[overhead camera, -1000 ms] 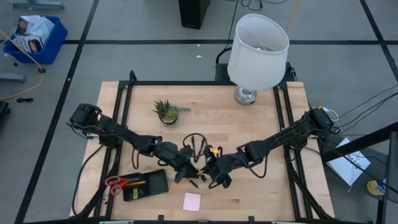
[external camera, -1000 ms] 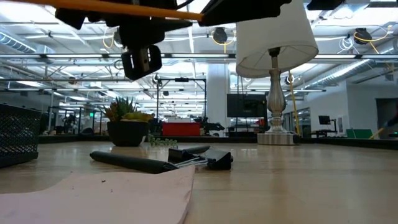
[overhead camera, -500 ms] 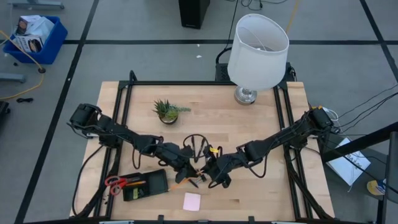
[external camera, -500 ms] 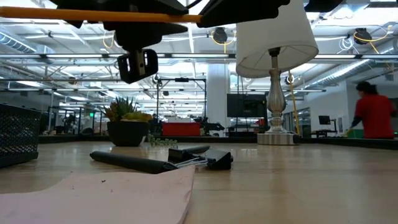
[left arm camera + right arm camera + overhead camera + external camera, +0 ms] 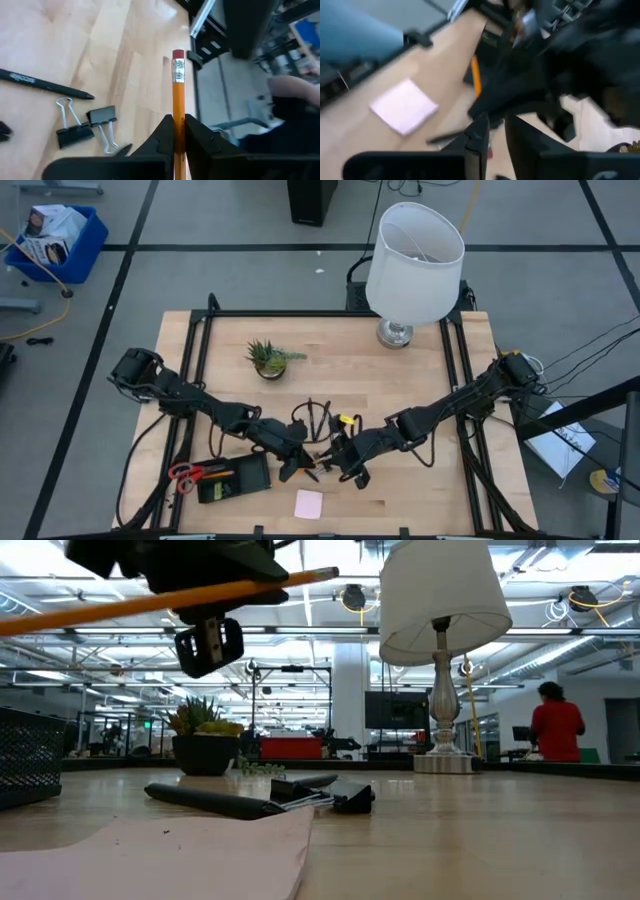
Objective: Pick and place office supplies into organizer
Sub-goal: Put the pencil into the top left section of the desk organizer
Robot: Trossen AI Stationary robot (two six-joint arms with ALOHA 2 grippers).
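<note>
An orange pencil (image 5: 178, 95) with a red eraser (image 5: 177, 53) is in my left gripper (image 5: 178, 131), which is shut on it above the table (image 5: 420, 490), right of the black organizer (image 5: 233, 478). In the low view the pencil (image 5: 150, 602) slants through the air, its sharpened tip (image 5: 333, 573) free. My right gripper (image 5: 497, 127) hovers just right of the left gripper (image 5: 298, 467), its fingers slightly apart with nothing between them. A black pen (image 5: 45, 85) and two black clips (image 5: 87, 127) lie flat on the wood. Red-handled scissors (image 5: 185, 474) lie by the organizer. My left gripper pinches the pencil's shaft (image 5: 178, 117) between its two fingers, well below the eraser end. The fingers lie across the pencil. The pencil is lifted clear of the table and slants, with the eraser end sticking out past the fingers.
A pink sticky-note pad (image 5: 308, 503) lies near the table's near edge. A potted plant (image 5: 268, 358) stands toward the far left, and a white-shaded lamp (image 5: 412, 265) at the far edge. A small yellow tag is on my right gripper. A person in red (image 5: 555, 730) stands in the room beyond.
The left gripper has come down a little, carrying the pencil. The pencil was level under both arms; it now slants, its tip end clear of the right arm. A person has walked across the room behind.
</note>
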